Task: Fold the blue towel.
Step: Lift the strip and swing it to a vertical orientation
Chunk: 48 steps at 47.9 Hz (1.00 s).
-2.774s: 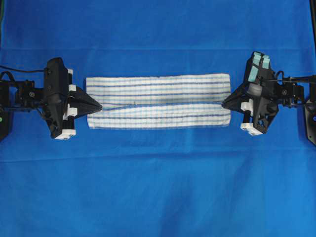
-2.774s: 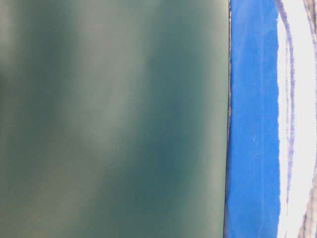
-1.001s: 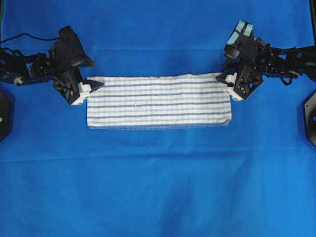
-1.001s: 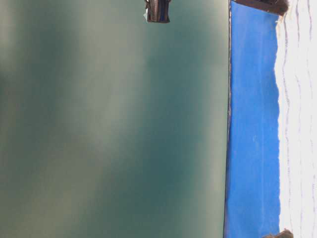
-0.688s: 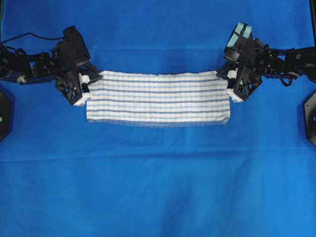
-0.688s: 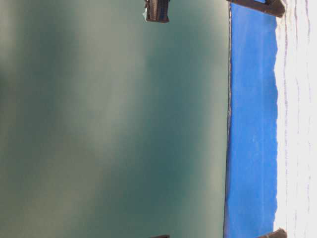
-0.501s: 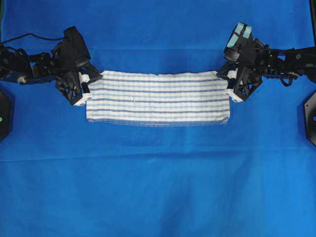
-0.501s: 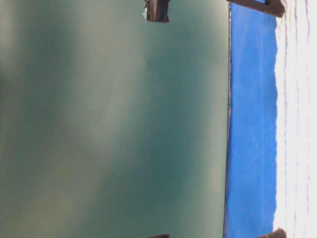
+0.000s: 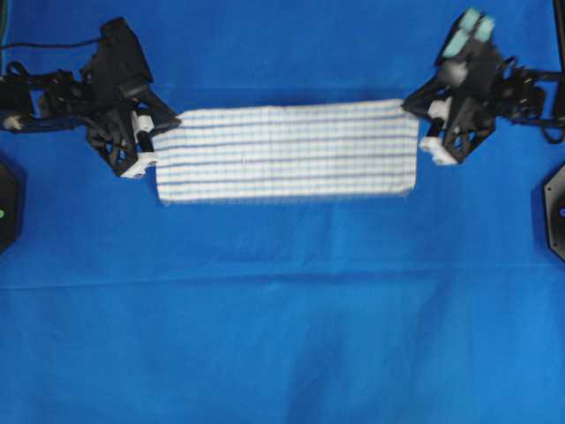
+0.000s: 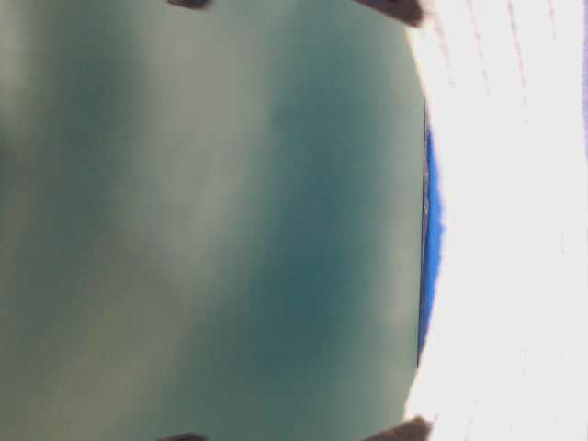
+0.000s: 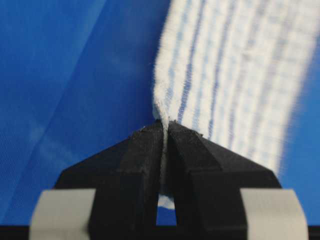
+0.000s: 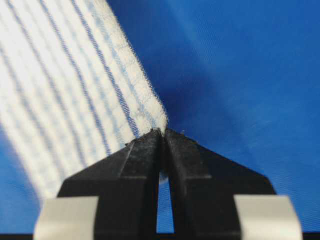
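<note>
Table cloth (image 9: 282, 336): plain blue, spread under everything.
Blue towel (image 9: 287, 152): a long strip on the table cloth's far half, long axis left to right, stripes lengthwise.
Left gripper (image 9: 175, 123): pinched tight on the blue towel's far-left corner.
Right gripper (image 9: 411, 104): pinched tight on the blue towel's far-right corner.

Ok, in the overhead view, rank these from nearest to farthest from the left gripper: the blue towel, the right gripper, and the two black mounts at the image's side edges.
1. blue towel: its left corner is pinched in the jaws of the left gripper.
2. left black mount: at the left edge.
3. right gripper: at the towel's opposite end.
4. right black mount: at the far right edge.
</note>
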### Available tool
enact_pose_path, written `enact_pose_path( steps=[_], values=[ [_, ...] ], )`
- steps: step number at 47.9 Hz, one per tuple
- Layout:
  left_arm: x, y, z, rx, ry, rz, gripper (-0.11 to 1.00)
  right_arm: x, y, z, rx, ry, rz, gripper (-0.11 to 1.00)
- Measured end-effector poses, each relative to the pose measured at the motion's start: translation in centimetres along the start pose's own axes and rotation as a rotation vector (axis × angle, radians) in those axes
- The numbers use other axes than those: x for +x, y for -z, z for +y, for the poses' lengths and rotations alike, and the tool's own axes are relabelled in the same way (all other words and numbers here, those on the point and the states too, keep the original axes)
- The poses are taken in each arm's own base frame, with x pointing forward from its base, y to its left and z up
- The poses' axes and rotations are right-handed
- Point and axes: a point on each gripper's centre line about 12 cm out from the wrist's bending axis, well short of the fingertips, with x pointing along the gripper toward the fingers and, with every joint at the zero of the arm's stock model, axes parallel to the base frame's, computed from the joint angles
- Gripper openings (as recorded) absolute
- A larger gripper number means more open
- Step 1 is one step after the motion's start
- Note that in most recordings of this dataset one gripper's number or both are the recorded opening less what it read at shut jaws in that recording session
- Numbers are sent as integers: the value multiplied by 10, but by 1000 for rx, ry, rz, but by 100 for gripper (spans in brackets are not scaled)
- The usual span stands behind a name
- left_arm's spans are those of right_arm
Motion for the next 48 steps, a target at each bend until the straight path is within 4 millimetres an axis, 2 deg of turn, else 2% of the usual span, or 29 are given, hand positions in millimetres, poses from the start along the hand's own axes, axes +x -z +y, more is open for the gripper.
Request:
enact_pose_path(
  steps=[10, 15, 20, 25, 31, 48],
  values=[
    [-28, -15, -17, 37, 47, -82, 1, -36, -16, 6, -10, -15, -93, 4],
    [-32, -14, -22, 49, 64, -91, 1, -52, -24, 10, -15, -31, -149, 4],
    [-32, -14, -27, 45, 78, -91, 1, -56, -26, 10, -15, -34, -166, 4],
    [-28, -14, -36, 46, 102, -87, 1, -51, -23, 10, -16, -33, -148, 4],
    [-21, -22, -58, 70, 154, -109, 1, -41, -27, 9, -13, -26, -134, 4],
    [6, -59, -134, 175, 298, -147, 1, 4, -71, -10, -1, 30, -138, 4]
  ],
)
